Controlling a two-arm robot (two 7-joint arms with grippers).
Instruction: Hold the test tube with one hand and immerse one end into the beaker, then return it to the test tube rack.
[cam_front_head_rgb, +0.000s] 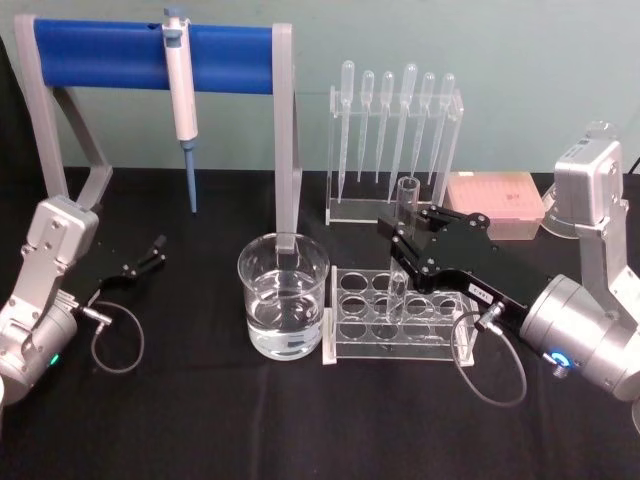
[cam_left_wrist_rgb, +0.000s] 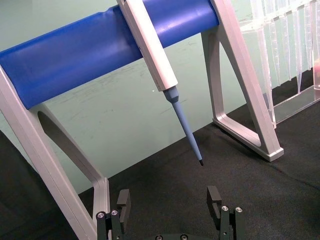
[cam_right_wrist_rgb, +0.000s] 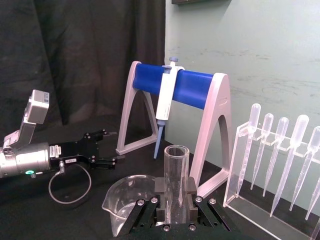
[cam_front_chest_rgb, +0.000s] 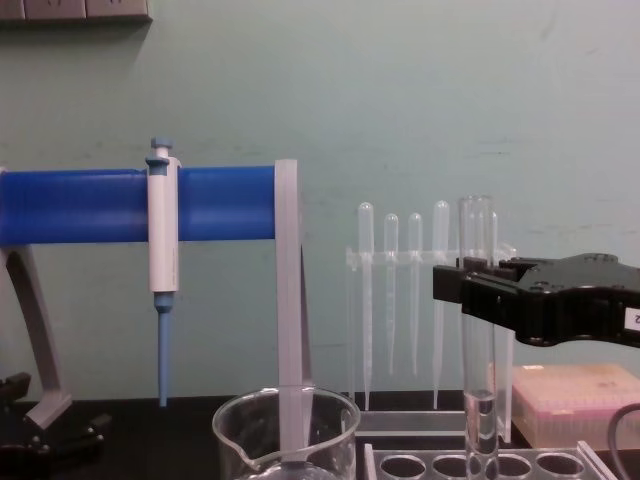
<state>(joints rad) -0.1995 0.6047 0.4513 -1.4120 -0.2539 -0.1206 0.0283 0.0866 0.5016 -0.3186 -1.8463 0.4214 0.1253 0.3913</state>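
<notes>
Above clear plastic rack (cam_front_head_rgb: 395, 348) | black right gripper (cam_front_head_rgb: 403, 245) clamps straight glass test tube (cam_front_head_rgb: 407, 200)

On the counter (cam_front_head_rgb: 200, 420) the beaker (cam_front_head_rgb: 283, 295) stands at the centre, the test tube rack (cam_front_head_rgb: 395, 318) just to its right. The test tube (cam_front_head_rgb: 406, 200) is upright over that rack, in the right gripper (cam_front_head_rgb: 400, 248). Behind stand the pipette holder (cam_front_head_rgb: 395, 150) and, to its right, a tip box (cam_front_head_rgb: 497, 203); far left, the pipettor (cam_front_head_rgb: 181, 90) hangs on its stand (cam_front_head_rgb: 285, 130)
</notes>
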